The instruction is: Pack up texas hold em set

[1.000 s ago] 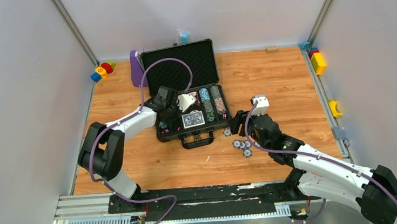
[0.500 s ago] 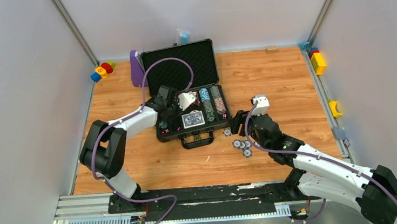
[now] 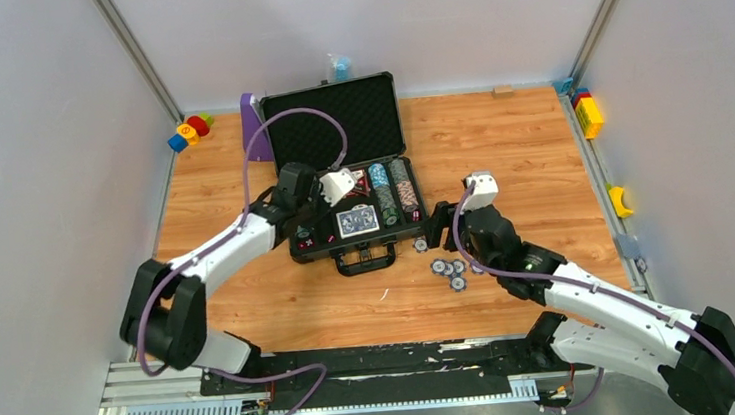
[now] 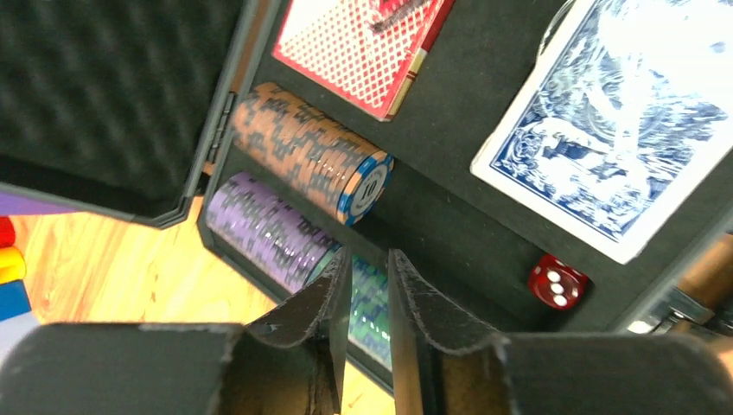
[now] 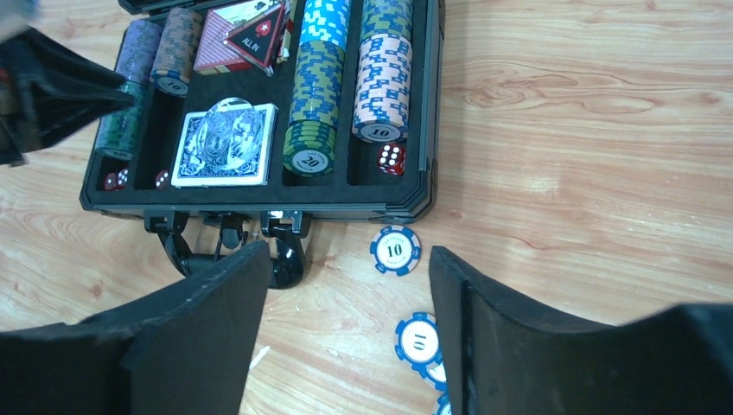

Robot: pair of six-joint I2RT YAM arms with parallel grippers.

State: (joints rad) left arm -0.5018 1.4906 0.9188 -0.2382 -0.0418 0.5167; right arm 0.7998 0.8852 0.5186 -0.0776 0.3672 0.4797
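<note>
From the overhead view I have the briefcase (image 3: 367,245) lying open near the middle of the table (image 3: 499,146). Its long axis runs left to right, its handle (image 3: 366,260) points back toward the arm bases, and its lid (image 3: 331,120) stands up on the far side. The chip rows (image 5: 315,86) run front to back in their slots, with a blue deck (image 5: 225,145) lying flat in the middle bay and a red deck (image 5: 226,47) behind it. My left gripper (image 4: 367,259) hangs over the leftmost bay above the green chips (image 4: 367,311), fingers drawn almost together with only a thin slit between them; I cannot tell whether they pinch a chip. My right gripper (image 5: 346,259) hovers well above the table just in front of the case's right front corner, fingers spread wide and holding nothing. One of the loose chips (image 5: 396,249) lies flat on the wood between them, and more lie nearer the base. Open wood lies to the right of the case and in front of it; a purple stand (image 3: 254,127) sits just beside the lid's left edge.
</note>
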